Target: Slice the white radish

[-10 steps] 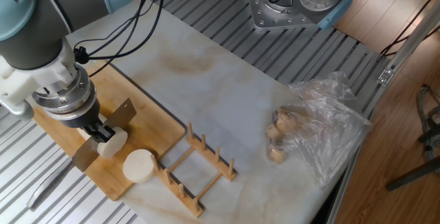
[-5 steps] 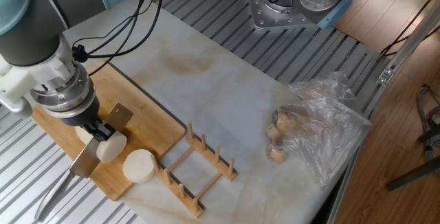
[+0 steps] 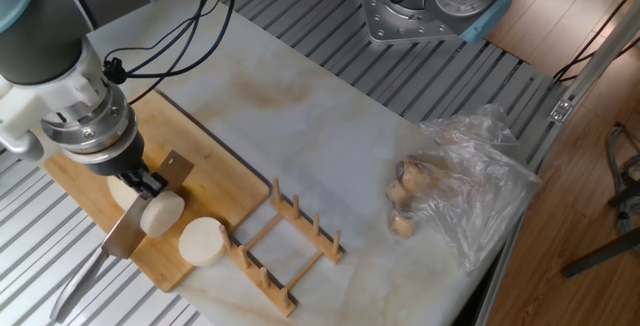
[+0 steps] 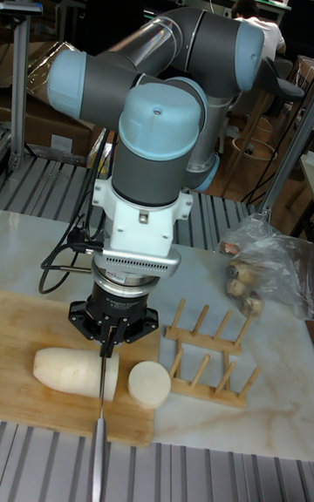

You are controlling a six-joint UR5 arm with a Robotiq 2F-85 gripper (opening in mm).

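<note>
The white radish [image 4: 74, 371] lies on the wooden cutting board [image 3: 215, 181], a thick creamy cylinder; its cut end [image 3: 160, 211] and part of its body show in the fixed view. A cut-off stub [image 3: 203, 241] [image 4: 149, 383] stands just to its right on the board [image 4: 35, 319]. My gripper [image 3: 147, 181] [image 4: 109, 336] hangs right over the radish's cut end, shut on a knife. The blade [image 3: 125, 228] [image 4: 102, 380] stands edge-down across the radish near that end. The knife handle [image 3: 75, 286] [image 4: 98, 458] pokes out past the board's front edge.
A wooden dish rack [image 3: 290, 246] [image 4: 209, 354] stands right of the board. Further right lies a clear plastic bag with brownish lumps [image 3: 450, 191] [image 4: 262, 267]. My own arm's base [image 3: 430, 6] is bolted at the back. The marble slab ends at grooved metal rails.
My gripper has risen slightly over the radish, the knife handle still showing past the board edge. The arm has since shifted slightly back and left.
</note>
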